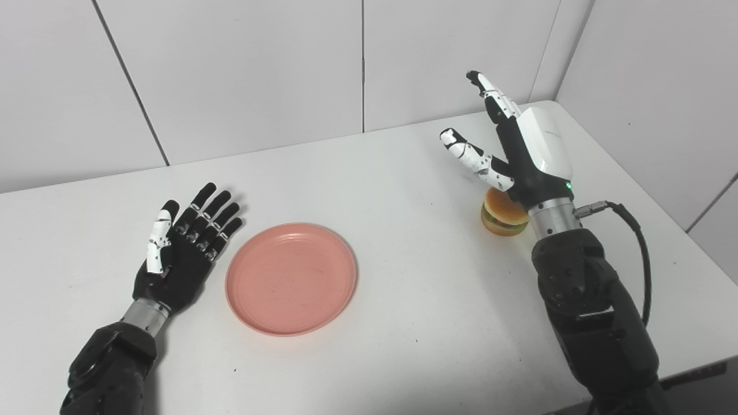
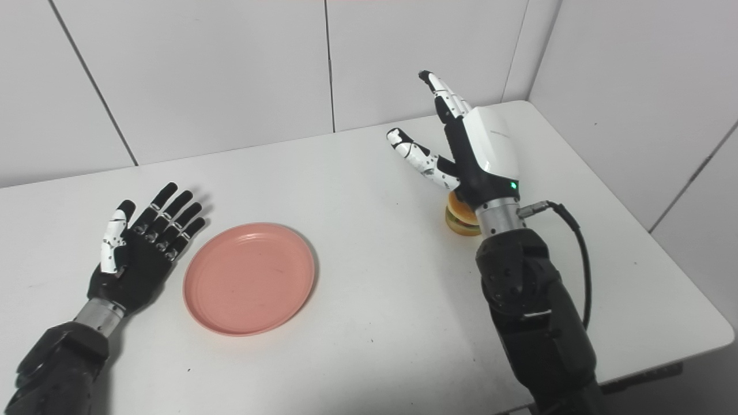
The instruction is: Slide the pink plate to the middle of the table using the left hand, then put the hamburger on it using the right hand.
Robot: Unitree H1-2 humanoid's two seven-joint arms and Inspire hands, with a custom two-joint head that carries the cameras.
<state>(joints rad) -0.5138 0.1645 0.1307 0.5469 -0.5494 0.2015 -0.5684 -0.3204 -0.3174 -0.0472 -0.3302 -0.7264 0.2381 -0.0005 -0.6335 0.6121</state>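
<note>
So from where I'm standing, nearest to me are the two black forearms coming in over the front edge of the white desk (image 1: pixel 415 323). The left hand (image 1: pixel 181 253) lies palm-up just left of the pink plate (image 1: pixel 291 278), fingers (image 1: pixel 216 216) spread and holding nothing. Can't quite tell if the fingertips touch the rim, looks like a sliver of gap. The plate sits flat, left of the desk's center, nothing on it.

Further back on the right, the right hand (image 2: pixel 470 155) is raised above the desk, fingers splayed wide with the thumb (image 2: pixel 418 155) sticking out to the left, also holding nothing. The hamburger (image 1: pixel 503 214) sits on the desk right under the wrist, half hidden by it, well apart from the plate.

My read: the slide hasn't really happened yet, the plate looks off-center to the left. To do it well I'd say the left hand needs to turn over or go edge-on so the fingers push on the plate's left rim low down, not on top of the lip, otherwise it might tip or spin. Slow straight push rightward, stop around mid-desk, then pull away clean. Right hand should stay up out of the lane until then, since the burger is right below it and easy to knock.
</note>
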